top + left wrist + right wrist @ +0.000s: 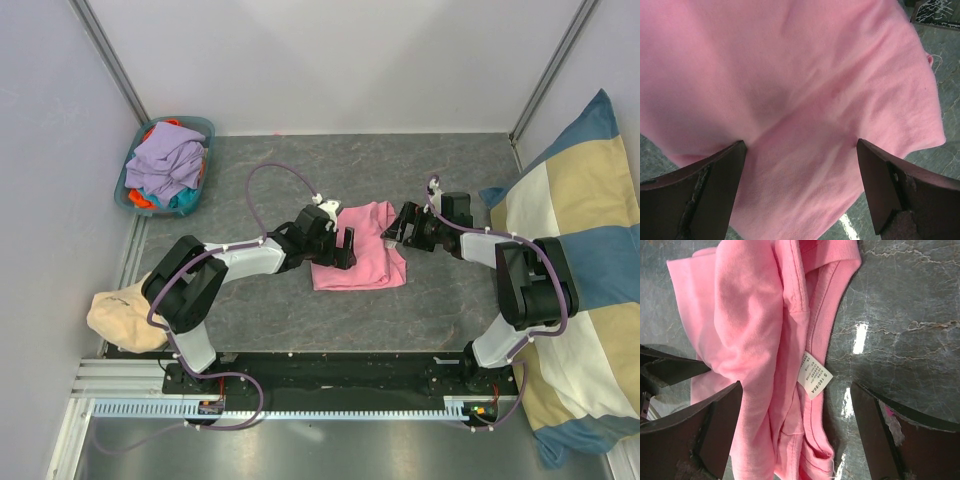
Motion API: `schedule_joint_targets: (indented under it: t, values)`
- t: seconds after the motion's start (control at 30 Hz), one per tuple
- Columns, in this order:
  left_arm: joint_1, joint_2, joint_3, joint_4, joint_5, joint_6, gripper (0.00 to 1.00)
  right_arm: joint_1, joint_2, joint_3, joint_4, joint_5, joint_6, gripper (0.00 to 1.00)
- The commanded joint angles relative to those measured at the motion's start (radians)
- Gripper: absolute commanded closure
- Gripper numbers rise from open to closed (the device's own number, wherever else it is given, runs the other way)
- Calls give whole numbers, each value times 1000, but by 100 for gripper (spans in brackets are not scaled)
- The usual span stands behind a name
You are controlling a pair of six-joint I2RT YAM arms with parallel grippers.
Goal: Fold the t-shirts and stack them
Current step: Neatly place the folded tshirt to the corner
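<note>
Though rumpled, one pink t-shirt (368,258)

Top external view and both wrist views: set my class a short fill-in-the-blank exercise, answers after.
The t-shirt on the table is ____.
The basket sits in its far ____ corner.
The jaws of the left gripper and right gripper stand ____.
Answers: pink; left; open.

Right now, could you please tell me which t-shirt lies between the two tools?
The pink tee, out on the table; the other tees, lavender, teal and orange, sit heaped in the basket.
</note>
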Motion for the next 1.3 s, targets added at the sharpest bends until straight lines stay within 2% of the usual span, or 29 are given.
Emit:
schedule_joint_targets:
  t: [0.0, 0.27, 0.63, 1.2, 1.23, 1.27]
  values:
    - [-11, 14, -1, 41, 2, -27, 0, 0, 34, -6, 2, -29, -10, 2]
    - [-9, 20, 2, 44, 10, -29, 0, 14, 63, -16, 70, -104, 20, 2]
    - [-9, 21, 4, 47, 10, -32, 0, 79, 123, 17, 39, -84, 11, 2]
    - [-11, 8, -9, 49, 3, -32, 0, 201, 195, 23, 99, -36, 77, 2]
    - [-9, 9, -10, 49, 2, -32, 0, 203, 198, 25, 103, -36, 82, 5]
    - [-9, 9, -9, 49, 2, -32, 0, 204, 203, 26, 103, -38, 83, 15]
